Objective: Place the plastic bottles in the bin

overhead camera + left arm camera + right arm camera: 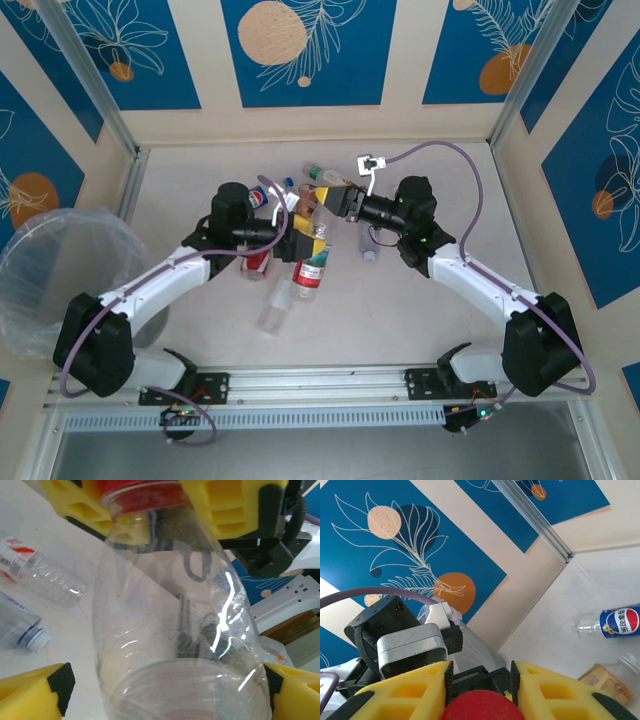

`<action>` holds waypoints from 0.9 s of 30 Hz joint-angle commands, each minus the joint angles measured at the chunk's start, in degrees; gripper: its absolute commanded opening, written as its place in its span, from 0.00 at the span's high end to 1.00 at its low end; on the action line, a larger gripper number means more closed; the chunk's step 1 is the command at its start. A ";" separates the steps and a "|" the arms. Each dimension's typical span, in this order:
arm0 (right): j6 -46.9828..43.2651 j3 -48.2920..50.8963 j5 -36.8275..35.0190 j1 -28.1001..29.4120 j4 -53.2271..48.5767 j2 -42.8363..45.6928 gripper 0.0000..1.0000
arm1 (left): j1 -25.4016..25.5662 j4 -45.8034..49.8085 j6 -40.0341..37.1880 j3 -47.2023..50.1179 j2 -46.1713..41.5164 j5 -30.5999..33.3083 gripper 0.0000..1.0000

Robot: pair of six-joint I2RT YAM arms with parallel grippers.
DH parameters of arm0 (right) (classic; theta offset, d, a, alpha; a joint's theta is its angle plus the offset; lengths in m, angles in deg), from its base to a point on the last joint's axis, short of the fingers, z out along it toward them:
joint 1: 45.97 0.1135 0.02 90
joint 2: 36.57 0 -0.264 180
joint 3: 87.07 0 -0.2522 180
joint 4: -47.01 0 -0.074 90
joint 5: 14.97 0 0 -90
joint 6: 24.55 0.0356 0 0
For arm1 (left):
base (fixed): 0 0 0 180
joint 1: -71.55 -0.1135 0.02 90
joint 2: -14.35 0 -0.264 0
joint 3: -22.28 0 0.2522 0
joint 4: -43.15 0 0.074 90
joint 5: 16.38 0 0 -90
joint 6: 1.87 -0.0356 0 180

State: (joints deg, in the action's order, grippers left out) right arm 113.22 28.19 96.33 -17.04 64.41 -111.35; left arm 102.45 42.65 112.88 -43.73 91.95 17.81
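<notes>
Bottles (310, 275) lie clustered on the desk (420, 310) beneath two arms (150, 285) reaching inward, bin (40, 290) well to the left of the left tool (308, 232). Left wrist: clear bottle (175, 630) sits between that tool's wide-spread yellow fingers (30, 690). Right wrist: right tool (481, 685) clamps tight on the bottle's red cap (480, 707).

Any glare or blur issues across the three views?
Left wrist: clear bottle close to the lens, soft, white glare streaks; right wrist: red cap blurred at the bottom edge, wall pattern sharp; top external: even light, faint shadows.
</notes>
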 commanded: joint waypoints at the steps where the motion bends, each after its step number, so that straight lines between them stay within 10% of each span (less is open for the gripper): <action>1: -0.30 -0.96 1.19 0.51 5.58 0.46 1.00 | 0.76 -4.96 1.40 -1.87 1.91 -4.80 0.08; 27: -4.14 -1.18 0.40 2.27 4.11 0.18 1.00 | 2.75 1.94 -3.62 -4.39 1.84 -0.32 0.38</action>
State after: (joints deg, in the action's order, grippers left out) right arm 111.87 28.12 97.38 -14.86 70.90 -113.36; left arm 104.61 41.40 112.57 -45.83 94.20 16.24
